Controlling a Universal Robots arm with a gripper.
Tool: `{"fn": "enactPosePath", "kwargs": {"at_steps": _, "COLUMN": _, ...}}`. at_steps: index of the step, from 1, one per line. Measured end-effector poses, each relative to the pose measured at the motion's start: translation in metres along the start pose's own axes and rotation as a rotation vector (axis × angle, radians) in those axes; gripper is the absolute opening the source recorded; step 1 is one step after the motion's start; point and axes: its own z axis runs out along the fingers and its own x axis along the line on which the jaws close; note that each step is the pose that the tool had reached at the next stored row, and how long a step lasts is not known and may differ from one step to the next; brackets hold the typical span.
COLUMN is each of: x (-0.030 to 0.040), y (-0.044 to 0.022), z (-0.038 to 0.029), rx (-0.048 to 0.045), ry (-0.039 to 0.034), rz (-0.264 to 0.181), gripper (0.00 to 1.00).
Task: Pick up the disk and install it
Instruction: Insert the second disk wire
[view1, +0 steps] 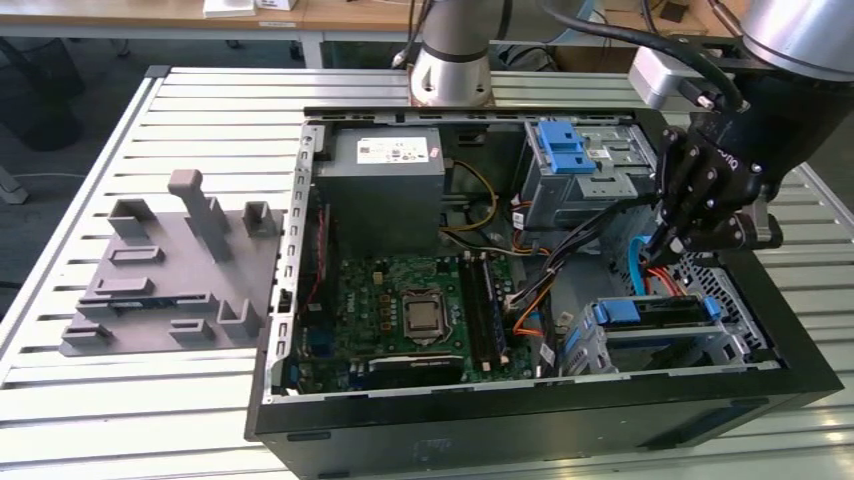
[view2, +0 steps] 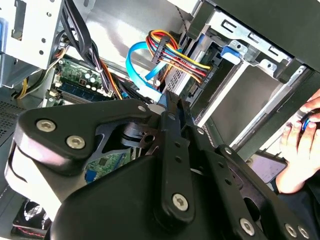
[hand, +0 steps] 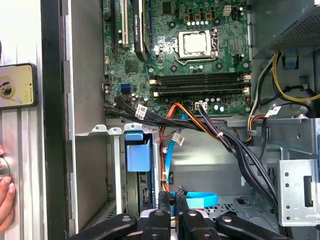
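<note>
Inside the open black computer case (view1: 534, 405), your black gripper (view1: 657, 248) hangs with fingers drawn together, holding a blue cable, just above the grey metal cage (view1: 731, 350) where the silver, blue-railed disk (view1: 650, 312) already looks seated.

Light's pretty even on my end, bright and diffuse from overhead, so the slatted desk (view1: 200, 110) gets only soft shadows. The silver case wall (view2: 115, 25) blows out with glare in the second wrist view. Up close the black gripper (view2: 170, 107) goes a bit soft, motherboard (hand: 175, 50) stays crisp.
</note>
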Motion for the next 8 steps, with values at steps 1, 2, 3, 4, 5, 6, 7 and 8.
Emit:
{"fn": "enactPosePath", "kwargs": {"at_steps": 1, "x": 0.0008, "y": 0.0000, "z": 0.0004, "rx": 0.0022, "ry": -0.0040, "rz": -0.001, "gripper": 0.16}}
{"fn": "enactPosePath", "kwargs": {"at_steps": 2, "x": 0.0018, "y": 0.0000, "z": 0.0008, "rx": 0.0054, "ry": -0.0066, "rz": -0.001, "gripper": 0.16}}
{"fn": "enactPosePath", "kwargs": {"at_steps": 3, "x": 0.0028, "y": -0.0001, "z": 0.0013, "rx": 0.0098, "ry": -0.0085, "rz": -0.002, "gripper": 0.16}}
{"fn": "enactPosePath", "kwargs": {"at_steps": 4, "x": 0.0036, "y": -0.0001, "z": 0.0016, "rx": 0.0155, "ry": -0.0095, "rz": -0.003, "gripper": 0.16}}
{"fn": "enactPosePath", "kwargs": {"at_steps": 5, "x": 0.0042, "y": 0.0002, "z": 0.0020, "rx": 0.0221, "ry": -0.0102, "rz": -0.003, "gripper": 0.16}}
{"fn": "enactPosePath", "kwargs": {"at_steps": 6, "x": 0.0047, "y": 0.0009, "z": 0.0026, "rx": 0.0272, "ry": -0.0110, "rz": -0.003, "gripper": 0.16}}
{"fn": "enactPosePath", "kwargs": {"at_steps": 7, "x": 0.0054, "y": 0.0017, "z": 0.0033, "rx": 0.0310, "ry": -0.0115, "rz": -0.003, "gripper": 0.16}}
{"fn": "enactPosePath", "kwargs": {"at_steps": 8, "x": 0.0063, "y": 0.0027, "z": 0.0043, "rx": 0.0333, "ry": -0.0117, "rz": -0.004, "gripper": 0.16}}
